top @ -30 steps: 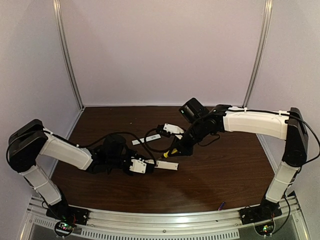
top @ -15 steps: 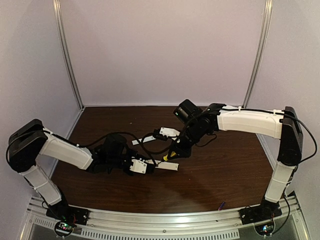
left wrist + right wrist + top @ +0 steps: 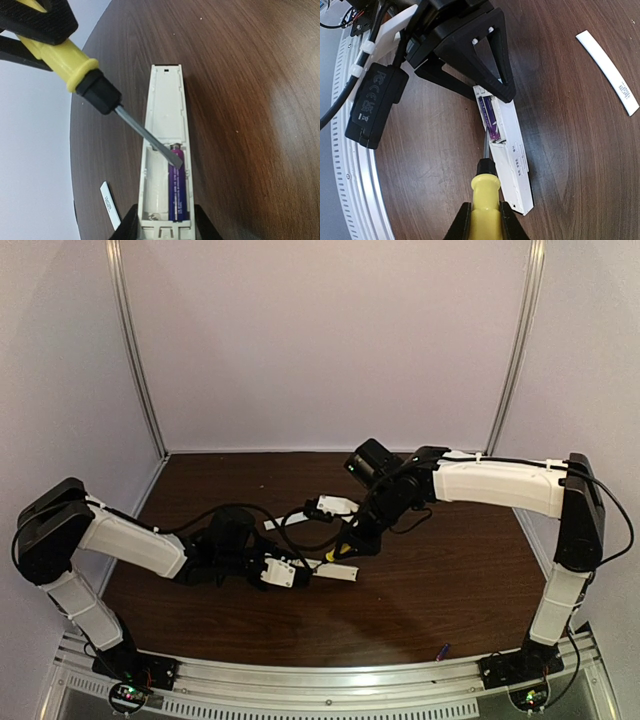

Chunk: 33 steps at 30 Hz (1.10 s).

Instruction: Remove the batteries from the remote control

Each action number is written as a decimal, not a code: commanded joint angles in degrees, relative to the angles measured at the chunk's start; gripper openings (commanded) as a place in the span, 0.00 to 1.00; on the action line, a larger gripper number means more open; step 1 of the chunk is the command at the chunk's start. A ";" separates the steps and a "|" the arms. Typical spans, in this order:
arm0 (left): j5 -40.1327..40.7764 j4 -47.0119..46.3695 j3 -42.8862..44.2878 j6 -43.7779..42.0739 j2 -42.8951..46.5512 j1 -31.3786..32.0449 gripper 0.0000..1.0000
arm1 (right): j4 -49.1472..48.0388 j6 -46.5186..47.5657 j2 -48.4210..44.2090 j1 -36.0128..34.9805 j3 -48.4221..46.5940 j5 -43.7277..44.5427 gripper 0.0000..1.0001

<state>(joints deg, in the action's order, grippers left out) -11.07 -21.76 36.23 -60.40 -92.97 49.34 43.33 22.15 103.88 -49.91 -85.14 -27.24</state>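
Remote control [image 3: 166,165]: slim white bar lying flat on the dark wooden table [image 3: 250,100], cover off, battery bay facing up. Rigid, light plastic shell, likely to skid on the polished wood unless pinned. The left gripper [image 3: 485,80] clamps its near end between partly closed fingers, the sensible place to hold it. Battery [image 3: 176,185]: one purple cell seated in the bay's right slot; the slot beside it looks vacant. Small, smooth, hard cylinder, probably spring-loaded and prone to roll or pop free; best levered up at its exposed end. A second purple cell [image 3: 442,650] seems to lie well clear of the remote, by the table's near edge. Screwdriver [image 3: 484,200]: yellow handle gripped by the right gripper [image 3: 482,220], fingers shut tight on it; flat tip resting at the battery's far end. Cover strip [image 3: 607,71]: thin white strip lying apart from the remote.
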 commanded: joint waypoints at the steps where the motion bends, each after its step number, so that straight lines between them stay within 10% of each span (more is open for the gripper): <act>1: 0.00 3.92 1.24 -1.24 -1.09 0.93 0.00 | -0.35 -0.01 -0.09 -0.28 -1.39 3.51 0.00; 33: -2.66 3.65 1.91 1.98 -1.46 0.93 0.00 | -1.53 -1.10 -3.00 1.51 1.69 3.37 0.00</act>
<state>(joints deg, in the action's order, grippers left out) -11.81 -19.62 38.02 -58.50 -93.58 49.60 42.57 21.21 101.41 -48.86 -84.01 -25.04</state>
